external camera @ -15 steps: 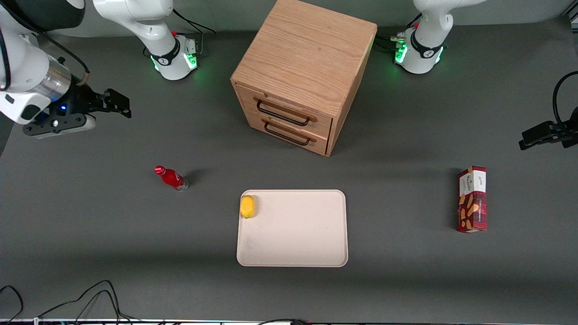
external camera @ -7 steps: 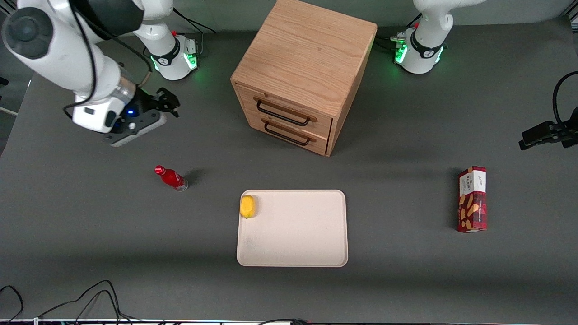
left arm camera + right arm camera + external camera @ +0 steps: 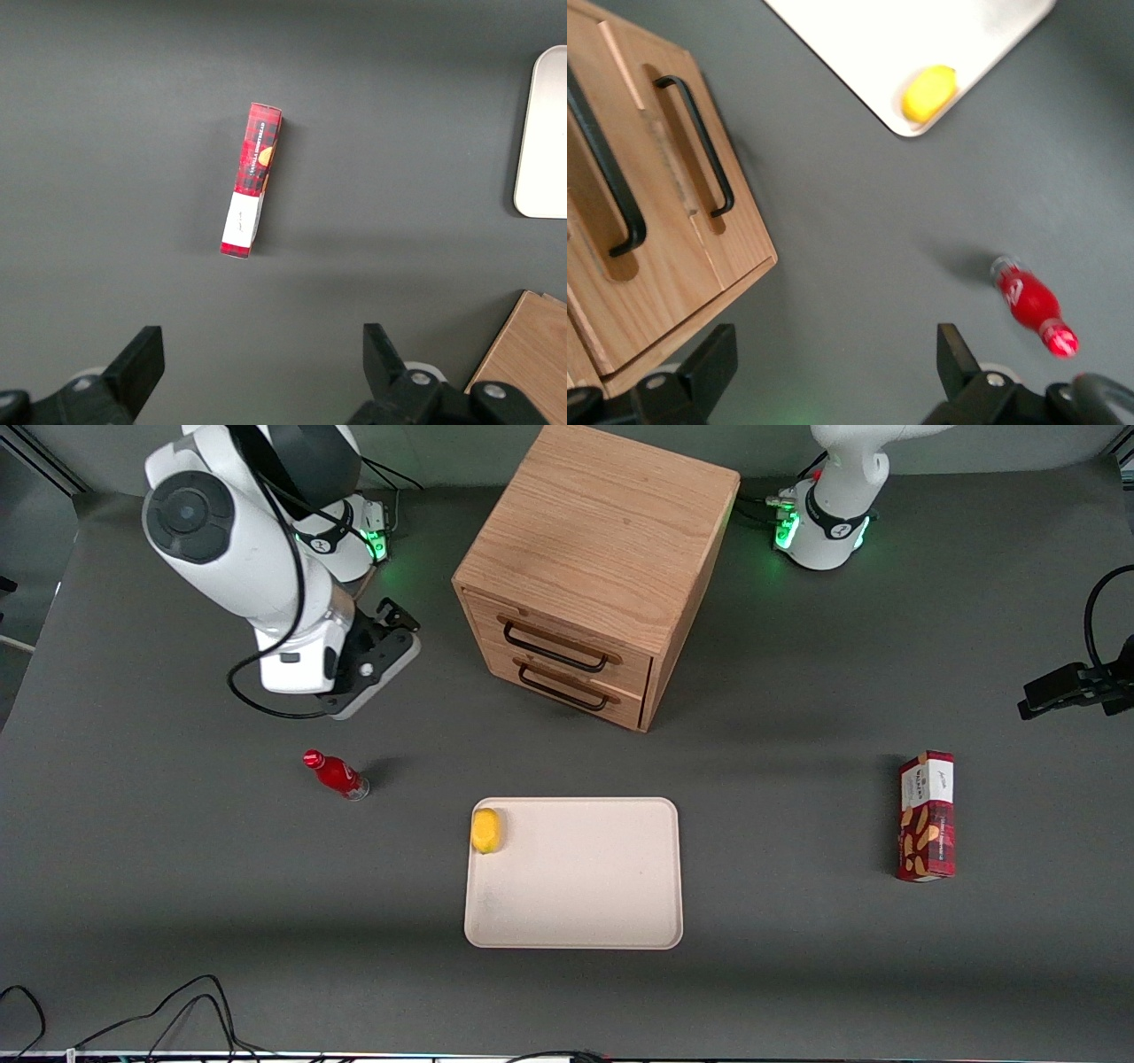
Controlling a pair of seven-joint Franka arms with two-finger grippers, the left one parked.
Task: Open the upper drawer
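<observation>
The wooden cabinet (image 3: 602, 540) stands at the table's middle, farther from the front camera than the tray. Its upper drawer (image 3: 567, 631) is shut flush, and its long black bar handle (image 3: 554, 648) sits above the matching lower drawer's handle (image 3: 567, 689). In the right wrist view the upper handle (image 3: 604, 173) and the lower handle (image 3: 700, 146) both show. My right gripper (image 3: 397, 624) hangs beside the cabinet, toward the working arm's end, apart from it. Its fingers stand wide open and empty over bare table in the right wrist view (image 3: 835, 350).
A red bottle (image 3: 337, 775) lies nearer the front camera than the gripper and also shows in the right wrist view (image 3: 1032, 305). A cream tray (image 3: 576, 903) holds a yellow lemon (image 3: 485, 830). A red snack box (image 3: 927, 816) stands toward the parked arm's end.
My right arm has swung from the working arm's end of the table toward the cabinet. The gripper now hangs close beside the drawer fronts. Nothing else has moved.
</observation>
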